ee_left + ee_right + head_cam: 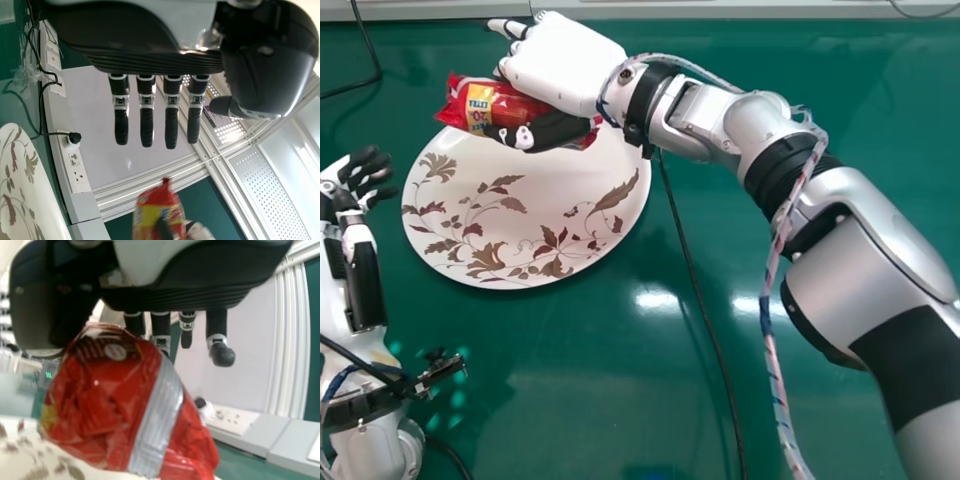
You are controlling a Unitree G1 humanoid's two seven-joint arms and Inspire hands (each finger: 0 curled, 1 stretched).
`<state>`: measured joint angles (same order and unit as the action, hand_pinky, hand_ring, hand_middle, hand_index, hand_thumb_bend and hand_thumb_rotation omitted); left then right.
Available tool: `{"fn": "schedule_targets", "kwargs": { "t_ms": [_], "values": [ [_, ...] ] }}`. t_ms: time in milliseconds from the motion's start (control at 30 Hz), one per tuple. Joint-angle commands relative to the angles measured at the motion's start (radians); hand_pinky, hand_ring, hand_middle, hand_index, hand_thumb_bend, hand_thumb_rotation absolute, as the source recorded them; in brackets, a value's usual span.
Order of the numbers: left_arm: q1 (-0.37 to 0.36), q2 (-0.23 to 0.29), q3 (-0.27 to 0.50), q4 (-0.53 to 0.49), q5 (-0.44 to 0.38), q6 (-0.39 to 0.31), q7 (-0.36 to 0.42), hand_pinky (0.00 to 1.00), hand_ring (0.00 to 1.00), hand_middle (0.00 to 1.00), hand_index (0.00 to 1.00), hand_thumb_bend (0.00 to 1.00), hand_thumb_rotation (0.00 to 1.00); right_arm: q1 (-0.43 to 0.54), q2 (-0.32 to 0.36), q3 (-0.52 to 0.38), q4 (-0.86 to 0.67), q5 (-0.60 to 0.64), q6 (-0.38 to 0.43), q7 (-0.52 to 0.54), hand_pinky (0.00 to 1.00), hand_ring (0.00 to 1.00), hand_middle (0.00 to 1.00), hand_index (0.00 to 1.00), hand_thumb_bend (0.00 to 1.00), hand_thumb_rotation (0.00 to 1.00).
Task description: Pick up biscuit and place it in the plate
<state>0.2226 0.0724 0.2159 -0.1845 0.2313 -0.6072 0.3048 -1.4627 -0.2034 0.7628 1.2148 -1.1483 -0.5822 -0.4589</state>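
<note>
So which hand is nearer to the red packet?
The robot's right hand: it grips the red packet above the far edge of the plate. The left hand is away from it, left of the plate.

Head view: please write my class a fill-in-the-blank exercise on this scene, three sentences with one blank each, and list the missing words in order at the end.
The robot's ____ hand grips the biscuit packet.
The wrapper of the packet is mainly ____ in colour.
The patterned plate rests on a ____ table.

Missing words: right; red; green
</note>
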Motion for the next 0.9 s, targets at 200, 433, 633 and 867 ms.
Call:
{"fn": "schedule_targets", "kwargs": {
  "t_ms": [200,433,633,867],
  "values": [
    [0.053,-0.028,-0.006,0.064,0.008,0.009,0.006,0.71,0.76,0.78,0.79,0.09,0.00,-0.032,0.028,0.085,0.051,-0.014,0.037,0.004,0.05,0.09,0.15,0.47,0.52,0.12],
    [0.066,-0.041,-0.011,0.049,0.007,0.019,0.008,0.73,0.78,0.78,0.79,0.10,0.00,-0.024,0.028,0.117,0.057,-0.006,0.025,0.005,0.07,0.11,0.16,0.47,0.50,0.11],
    [0.061,-0.037,-0.011,0.062,0.007,0.010,0.009,0.73,0.77,0.78,0.79,0.09,0.00,-0.006,0.027,0.108,0.057,0.024,-0.002,-0.020,0.11,0.14,0.28,0.48,0.51,0.06],
    [0.055,-0.039,-0.016,0.074,-0.001,0.000,0.009,0.72,0.77,0.78,0.79,0.09,0.00,-0.009,0.015,0.116,0.045,0.030,0.033,0.025,0.47,0.61,0.70,0.78,0.86,0.50]
  ]
}}
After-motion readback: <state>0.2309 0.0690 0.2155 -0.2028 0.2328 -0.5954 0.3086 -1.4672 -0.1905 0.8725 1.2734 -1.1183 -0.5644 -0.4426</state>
